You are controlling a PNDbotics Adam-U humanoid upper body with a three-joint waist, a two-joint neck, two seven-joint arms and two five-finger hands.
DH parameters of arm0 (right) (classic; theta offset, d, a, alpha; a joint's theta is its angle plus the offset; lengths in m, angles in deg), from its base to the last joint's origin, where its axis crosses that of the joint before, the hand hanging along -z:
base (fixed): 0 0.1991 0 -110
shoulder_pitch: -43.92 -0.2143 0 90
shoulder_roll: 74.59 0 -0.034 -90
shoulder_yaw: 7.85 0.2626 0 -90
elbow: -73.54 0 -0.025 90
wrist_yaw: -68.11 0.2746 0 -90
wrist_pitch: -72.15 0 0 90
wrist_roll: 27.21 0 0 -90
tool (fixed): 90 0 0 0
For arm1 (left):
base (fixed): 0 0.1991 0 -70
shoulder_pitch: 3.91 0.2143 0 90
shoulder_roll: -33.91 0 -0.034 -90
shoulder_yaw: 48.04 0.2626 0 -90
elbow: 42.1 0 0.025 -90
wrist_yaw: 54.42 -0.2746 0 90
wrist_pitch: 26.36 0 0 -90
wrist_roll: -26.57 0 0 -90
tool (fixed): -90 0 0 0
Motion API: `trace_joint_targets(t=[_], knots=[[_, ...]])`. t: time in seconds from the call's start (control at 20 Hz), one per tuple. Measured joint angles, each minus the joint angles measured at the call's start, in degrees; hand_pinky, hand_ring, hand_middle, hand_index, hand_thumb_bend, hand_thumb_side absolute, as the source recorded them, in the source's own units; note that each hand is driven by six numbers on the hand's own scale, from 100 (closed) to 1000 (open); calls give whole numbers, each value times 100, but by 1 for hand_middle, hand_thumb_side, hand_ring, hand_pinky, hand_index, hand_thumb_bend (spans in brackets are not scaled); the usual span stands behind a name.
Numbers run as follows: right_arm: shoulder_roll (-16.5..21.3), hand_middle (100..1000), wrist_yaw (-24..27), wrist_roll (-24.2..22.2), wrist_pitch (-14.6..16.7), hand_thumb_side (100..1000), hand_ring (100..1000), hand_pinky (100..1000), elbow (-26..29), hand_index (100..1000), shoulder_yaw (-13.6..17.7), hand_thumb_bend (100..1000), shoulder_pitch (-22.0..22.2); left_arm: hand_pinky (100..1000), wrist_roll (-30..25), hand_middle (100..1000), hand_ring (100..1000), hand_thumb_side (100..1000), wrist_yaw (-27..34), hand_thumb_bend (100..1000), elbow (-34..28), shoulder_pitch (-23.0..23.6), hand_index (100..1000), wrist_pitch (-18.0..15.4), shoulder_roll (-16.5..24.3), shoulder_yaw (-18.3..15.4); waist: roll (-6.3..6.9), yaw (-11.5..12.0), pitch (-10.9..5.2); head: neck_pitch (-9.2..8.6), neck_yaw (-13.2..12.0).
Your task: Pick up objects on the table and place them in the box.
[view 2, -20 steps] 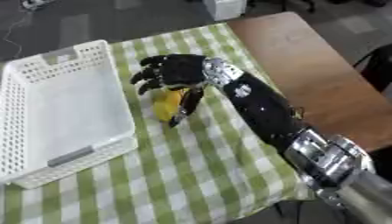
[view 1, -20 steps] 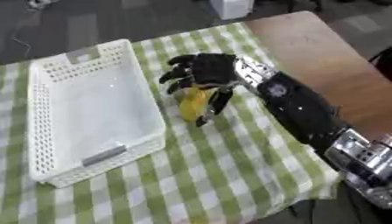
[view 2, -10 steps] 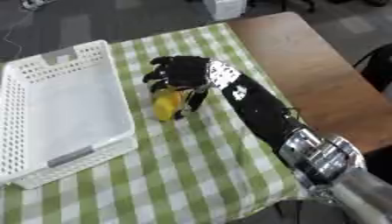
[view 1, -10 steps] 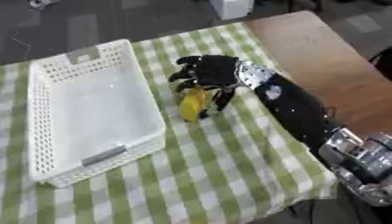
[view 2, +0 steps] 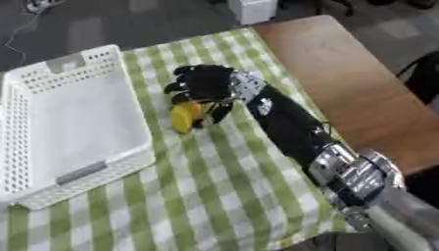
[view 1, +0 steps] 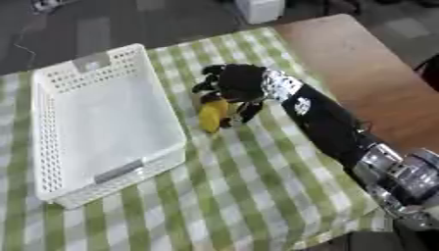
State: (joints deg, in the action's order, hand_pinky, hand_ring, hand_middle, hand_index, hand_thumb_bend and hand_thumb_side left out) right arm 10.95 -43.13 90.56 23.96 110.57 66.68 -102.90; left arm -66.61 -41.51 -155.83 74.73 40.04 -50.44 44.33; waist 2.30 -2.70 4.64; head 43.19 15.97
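A small orange bottle with a yellow cap [view 1: 212,116] lies on the green-checked cloth just right of the white basket [view 1: 60,147]. My right hand [view 1: 235,84] is on top of the bottle, its black fingers curled down around it. The arm reaches in from the lower right. The bottle's upper end is hidden under the palm. The basket holds nothing. My left hand shows in neither view.
Bare wooden tabletop [view 1: 369,73] lies to the right of the cloth. A white box-like thing [view 1: 260,10] stands beyond the table's far edge. Dark floor lies behind the table.
The hand has closed its fingers further round the banana. The views have shifted slightly.
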Motion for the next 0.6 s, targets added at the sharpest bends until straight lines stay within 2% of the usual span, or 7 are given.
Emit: trace_joint_targets(t=[0.05,0.25,0.4,0.45,0.5,0.6], knots=[[-14,860,-61,12,-12,405,722,896,-21,806,-9,738,-17,670,0,918,674,673,2,168,0,-14,911,0,0,0,0,2,0,-1,13],[-62,816,-344,47,-47,384,711,786,-210,805,-65,731,-34,670,-3,918,675,673,16,168,1,-30,911,0,-3,2,-2,15,1,-6,15],[-108,551,-486,29,-29,403,469,306,-411,636,-73,695,-87,670,-6,918,675,672,30,169,0,-32,911,2,-3,2,-21,21,-30,-48,15],[-132,446,-529,9,-9,419,337,100,-477,541,-72,667,-106,670,-7,918,675,672,32,169,0,-33,911,3,-3,2,-27,27,-40,-51,15],[-143,361,-573,-9,9,452,251,100,-541,447,-60,641,-127,670,-10,918,675,672,33,169,0,-33,910,5,-3,2,-28,33,-45,-52,15],[-160,142,-615,-32,32,588,100,100,-662,279,-23,504,-158,670,-13,918,675,673,35,169,0,-34,910,8,-3,2,-28,35,-48,-52,15]])
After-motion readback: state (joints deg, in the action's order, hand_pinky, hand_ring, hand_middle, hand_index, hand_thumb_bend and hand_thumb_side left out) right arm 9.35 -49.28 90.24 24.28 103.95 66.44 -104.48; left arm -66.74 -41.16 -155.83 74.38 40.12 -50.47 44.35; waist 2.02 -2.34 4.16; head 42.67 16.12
